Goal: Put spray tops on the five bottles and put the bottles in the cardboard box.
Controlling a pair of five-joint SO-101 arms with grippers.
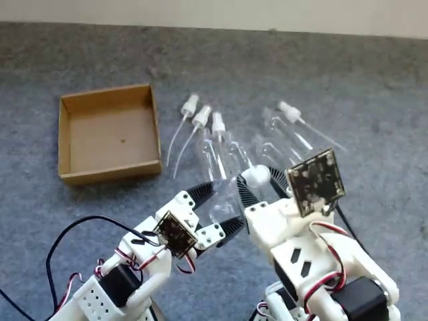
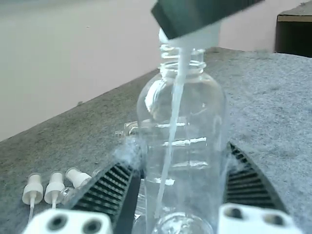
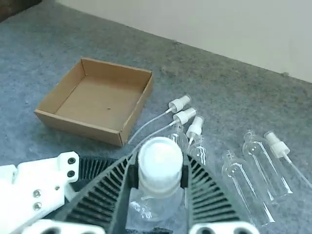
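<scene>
Jaws round one bottle (image 2: 195, 126) (four loose)

The high camera sits up behind the arms (image 1: 314, 254) and looks down over the table (image 1: 374, 100) toward the far side. The left wrist camera looks level, very close to the bottle (image 2: 181, 146). The right wrist camera looks down on its spray top (image 3: 160, 163). High and right wrist views both see the cardboard box (image 1: 110, 172), far left.

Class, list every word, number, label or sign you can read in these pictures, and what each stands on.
No text can be read.
The cardboard box, bottles and spray tops show no print.
Markings on the circuit board at an arm's wrist are too small to read.
</scene>
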